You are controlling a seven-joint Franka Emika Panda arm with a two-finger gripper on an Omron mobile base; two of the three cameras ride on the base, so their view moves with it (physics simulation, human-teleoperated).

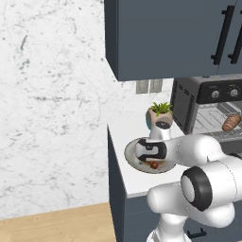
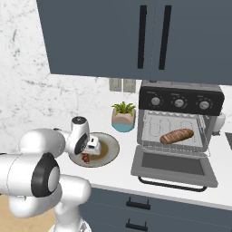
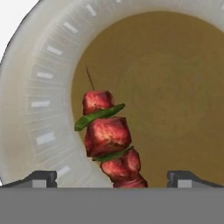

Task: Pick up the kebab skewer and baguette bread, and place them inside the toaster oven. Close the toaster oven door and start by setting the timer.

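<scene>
The kebab skewer [image 3: 108, 139], red meat chunks with green slices on a thin stick, lies on a round plate [image 3: 39, 109] with a brown centre. My gripper [image 3: 113, 179] hangs just above it, open, a fingertip on each side of the skewer's near end and not touching it. From the base cameras the gripper [image 2: 89, 153] [image 1: 152, 160] hovers over the plate [image 2: 111, 147] [image 1: 130, 150] and the skewer [image 2: 85, 158] [image 1: 154, 165]. The baguette bread [image 2: 176, 136] [image 1: 231, 123] rests on the wire rack inside the toaster oven [image 2: 181, 102] [image 1: 186, 106]. The toaster oven door [image 2: 174, 168] is dropped open.
A potted plant [image 2: 123, 115] [image 1: 159, 113] stands between the plate and the oven. Dark blue wall cabinets [image 2: 136, 36] hang overhead. The counter [image 2: 122, 174] ends at its left edge close to the plate. A white object [image 2: 219, 122] sits to the right of the oven.
</scene>
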